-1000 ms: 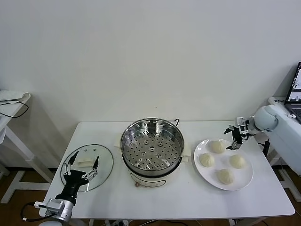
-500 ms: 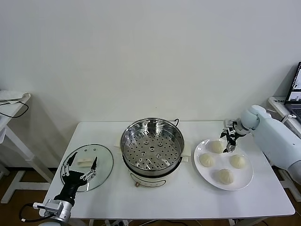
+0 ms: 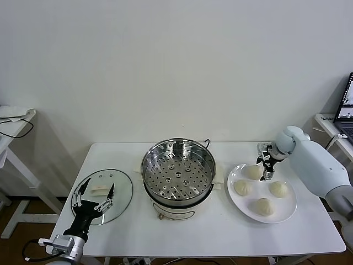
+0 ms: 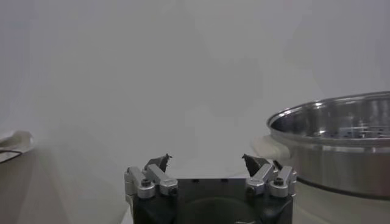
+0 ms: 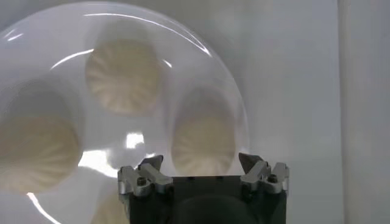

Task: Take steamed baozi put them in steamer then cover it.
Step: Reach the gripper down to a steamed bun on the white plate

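right gripper (image 3: pixel 266 165), jaws spread and grasping nothing, hovers over the plate's (image 3: pixel 287 212) 12 o'clock baozi (image 3: pixel 253 172), while the left gripper (image 3: pixel 95 196), also released, idles above the lid (image 3: pixel 122 190).

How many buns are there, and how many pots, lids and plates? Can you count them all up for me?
Steamed baozi: 4, all on the plate
Steamer: 1, nothing in it yet
Glass lid: 1, lying flat on the table
White plate: 1
Total: 7 things
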Robot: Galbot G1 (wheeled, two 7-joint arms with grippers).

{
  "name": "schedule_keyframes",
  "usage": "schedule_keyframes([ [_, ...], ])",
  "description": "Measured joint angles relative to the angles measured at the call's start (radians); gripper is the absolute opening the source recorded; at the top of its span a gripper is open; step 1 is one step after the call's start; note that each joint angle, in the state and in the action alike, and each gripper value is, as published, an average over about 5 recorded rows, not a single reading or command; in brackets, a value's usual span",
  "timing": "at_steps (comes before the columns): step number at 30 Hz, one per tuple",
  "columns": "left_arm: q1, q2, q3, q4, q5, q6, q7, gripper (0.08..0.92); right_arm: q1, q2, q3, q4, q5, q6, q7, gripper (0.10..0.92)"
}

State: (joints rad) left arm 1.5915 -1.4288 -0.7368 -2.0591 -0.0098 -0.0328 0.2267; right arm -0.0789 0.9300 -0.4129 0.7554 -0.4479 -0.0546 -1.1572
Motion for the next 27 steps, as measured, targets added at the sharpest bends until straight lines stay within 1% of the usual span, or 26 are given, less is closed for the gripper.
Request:
schedule_keyframes([
  [8,0.002,-0.003,0.001,-0.006,0.001,-0.001,0.0,0.823,-0.01,0.007,0.01,-0.004,-0.02,0.004,0.01,0.811],
  [14,0.002,-0.005,0.004,-0.007,0.001,-0.003,0.0,0.823,-0.018,0.008,0.015,0.0,-0.027,0.007,0.017,0.731],
  [27,0.002,-0.006,0.004,-0.01,0.001,-0.006,0.001,0.823,-0.022,-0.008,0.006,0.034,-0.018,0.015,0.019,0.713],
])
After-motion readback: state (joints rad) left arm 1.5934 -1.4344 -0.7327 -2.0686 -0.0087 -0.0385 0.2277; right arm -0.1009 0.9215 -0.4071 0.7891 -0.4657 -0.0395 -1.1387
